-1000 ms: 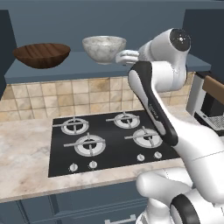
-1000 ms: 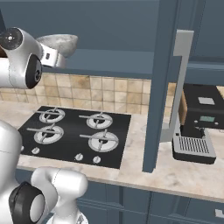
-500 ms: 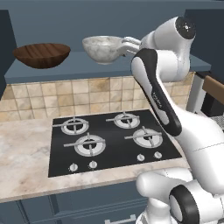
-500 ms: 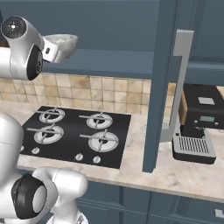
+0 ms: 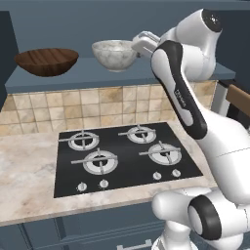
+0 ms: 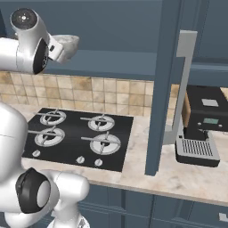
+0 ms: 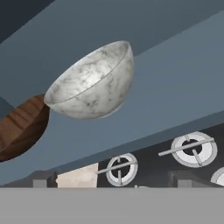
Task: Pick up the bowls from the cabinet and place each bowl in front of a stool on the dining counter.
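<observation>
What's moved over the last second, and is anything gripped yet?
The arm has risen, bringing the open gripper up to rim level beside the marble bowl. Nothing gripped. Both bowls, including the wooden bowl, sit unmoved on the shelf.

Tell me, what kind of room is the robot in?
It looks like a kitchen. There is a black gas hob set in a beige counter, tan wall tiles behind it, a marbled stone bowl and a wooden bowl on a shelf, and a coffee machine.
</observation>
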{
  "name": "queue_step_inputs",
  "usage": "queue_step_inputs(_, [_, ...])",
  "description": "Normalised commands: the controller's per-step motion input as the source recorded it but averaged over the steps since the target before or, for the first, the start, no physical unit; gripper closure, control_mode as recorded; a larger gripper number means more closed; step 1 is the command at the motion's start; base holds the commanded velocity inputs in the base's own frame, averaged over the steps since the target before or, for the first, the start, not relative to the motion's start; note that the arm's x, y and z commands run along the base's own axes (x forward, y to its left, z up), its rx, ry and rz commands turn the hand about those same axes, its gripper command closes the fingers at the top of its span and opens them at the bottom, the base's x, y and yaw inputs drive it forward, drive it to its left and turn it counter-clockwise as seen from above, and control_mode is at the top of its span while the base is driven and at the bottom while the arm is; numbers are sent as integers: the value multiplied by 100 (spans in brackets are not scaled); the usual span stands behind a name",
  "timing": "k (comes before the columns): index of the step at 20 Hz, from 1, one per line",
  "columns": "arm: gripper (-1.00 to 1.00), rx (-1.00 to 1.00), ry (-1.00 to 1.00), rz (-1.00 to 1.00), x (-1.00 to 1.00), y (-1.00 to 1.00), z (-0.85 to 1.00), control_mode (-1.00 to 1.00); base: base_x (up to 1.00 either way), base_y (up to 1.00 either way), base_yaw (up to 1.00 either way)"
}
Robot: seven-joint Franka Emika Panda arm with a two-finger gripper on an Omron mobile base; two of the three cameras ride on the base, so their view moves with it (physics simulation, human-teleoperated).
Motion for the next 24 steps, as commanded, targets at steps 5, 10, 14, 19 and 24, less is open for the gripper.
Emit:
queue_step_inputs(5, [-100,1,-9,0,16,0,0,-100,0,0,0])
queue_step_inputs(10, [-100,0,-13,0,17,0,0,-100,0,0,0])
queue_step_inputs(14, [-100,1,-3,0,23,0,0,-100,0,0,0])
queue_step_inputs(19, [-100,3,1,0,33,0,0,-100,0,0,0])
queue_step_inputs(24, [-100,5,14,0,43,0,0,-100,0,0,0])
